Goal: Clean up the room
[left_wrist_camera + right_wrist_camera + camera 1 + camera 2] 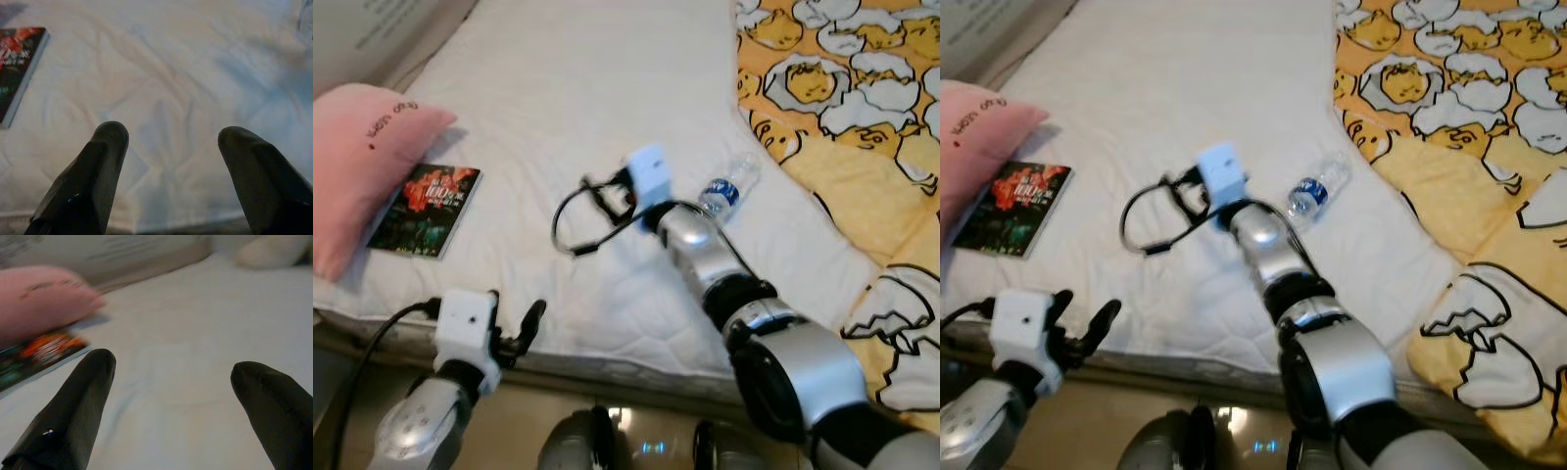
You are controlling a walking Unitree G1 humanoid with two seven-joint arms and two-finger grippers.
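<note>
A clear plastic water bottle [730, 186] with a blue label is lying on its side on the white bed sheet [568, 88], close to the edge of the yellow egg-patterned blanket [862, 117]. A thin book [425, 210] with a dark cover and red lettering is lying flat near the bed's left edge, its far end touching the pink pillow [357, 157]. The pillow is resting at the left, close to the mattress edge.
</note>
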